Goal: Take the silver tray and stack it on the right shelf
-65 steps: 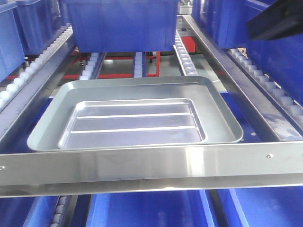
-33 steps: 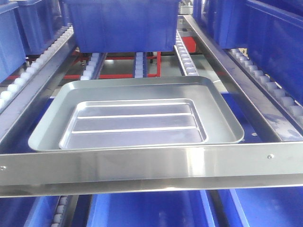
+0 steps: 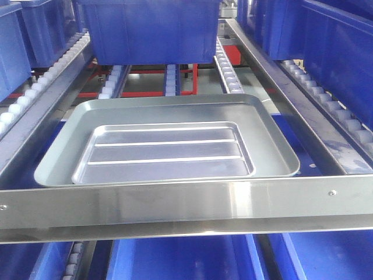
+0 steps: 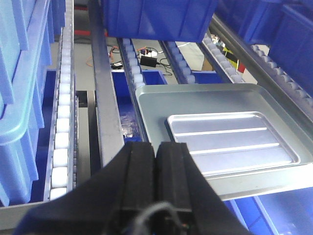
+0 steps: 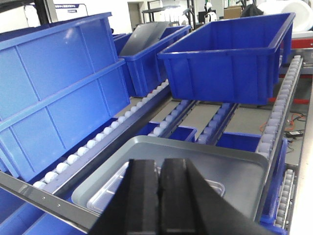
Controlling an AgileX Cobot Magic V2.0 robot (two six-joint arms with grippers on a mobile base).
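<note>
On my far left, a blue bin (image 3: pixel 14 49) sits beside a rail of white rollers (image 3: pixel 49 73) that runs back along the steel frame. My left gripper (image 4: pixel 156 169) hangs above that side of the rack, its black jaws pressed together with nothing between them; it overlaps the near left corner of the larger tray in the wrist view.

In the middle of the right shelf (image 3: pixel 186 207), just behind its broad shiny front bar, lies a larger tray (image 3: pixel 274 149) with a wide plain rim. The silver tray (image 3: pixel 166 151) rests inside it, flat, its two long raised ridges running side to side, set toward the front and left of the larger tray's floor. Behind both, farther up the rollers, stands a big blue tub (image 3: pixel 151 29), well apart from the trays.

My right gripper (image 5: pixel 159 196) hovers over the near right corner of the trays, jaws also pressed together and holding nothing; below its pads I can see part of the ridged tray's rim. To the right, another roller rail (image 3: pixel 326 102) slopes back along the frame, and more blue bins (image 3: pixel 332 46) line that side. Under the shelf's front bar, blue bins (image 3: pixel 180 259) show on the level beneath.
</note>
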